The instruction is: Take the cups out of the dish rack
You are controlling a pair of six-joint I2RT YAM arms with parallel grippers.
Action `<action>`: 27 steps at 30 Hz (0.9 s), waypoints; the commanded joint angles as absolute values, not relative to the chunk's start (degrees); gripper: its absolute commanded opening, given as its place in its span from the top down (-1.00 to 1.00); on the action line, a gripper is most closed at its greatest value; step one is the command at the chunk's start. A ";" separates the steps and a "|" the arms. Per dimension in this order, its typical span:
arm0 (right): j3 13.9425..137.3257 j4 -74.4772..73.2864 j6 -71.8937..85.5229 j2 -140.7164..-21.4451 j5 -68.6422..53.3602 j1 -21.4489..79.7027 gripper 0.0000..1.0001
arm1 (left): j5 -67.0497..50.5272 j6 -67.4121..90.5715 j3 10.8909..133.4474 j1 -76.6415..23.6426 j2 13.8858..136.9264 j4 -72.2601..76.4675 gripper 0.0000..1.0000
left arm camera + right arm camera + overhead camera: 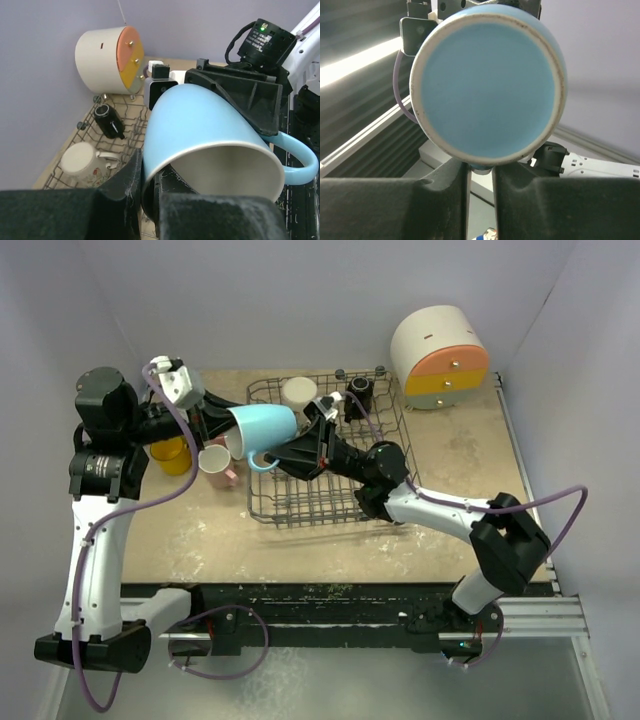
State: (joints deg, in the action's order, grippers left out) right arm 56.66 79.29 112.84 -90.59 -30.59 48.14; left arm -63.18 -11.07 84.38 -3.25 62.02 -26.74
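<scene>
A light blue cup [265, 426] hangs on its side over the left end of the dish rack [330, 502], between my two grippers. My left gripper [230, 426] is shut on its rim: in the left wrist view one finger sits outside the wall and one inside the light blue cup [200, 130]. My right gripper [273, 458] is opening on the handle, below the cup's round base [487, 85]. In the rack stand a cream floral cup [298, 392] and a black cup [358, 392]. The dish rack [95, 137] also shows in the left wrist view.
On the table left of the rack stand an orange-yellow cup [172, 453], a pink cup [215, 462] and a pale cup [238, 445]. A round white container with orange and yellow drawers [440, 358] sits at the back right. Walls close in the table's sides.
</scene>
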 commanded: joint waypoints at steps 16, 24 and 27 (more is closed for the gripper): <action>68.50 -2.10 57.56 -73.66 -15.71 34.39 -1.00 | -17.60 -35.80 100.86 1.41 81.04 -69.00 1.00; 72.05 -11.02 48.65 -73.14 -8.12 31.85 -1.00 | -11.82 -48.38 99.51 13.96 85.62 -75.99 1.00; 73.17 -13.43 45.67 -74.12 -5.98 31.20 -1.00 | -7.95 -52.33 90.11 17.90 84.21 -69.13 1.00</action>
State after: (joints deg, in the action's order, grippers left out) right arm 70.39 -6.33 53.56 -73.10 -11.18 32.12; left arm -12.99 -44.21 97.56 14.04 86.50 -73.78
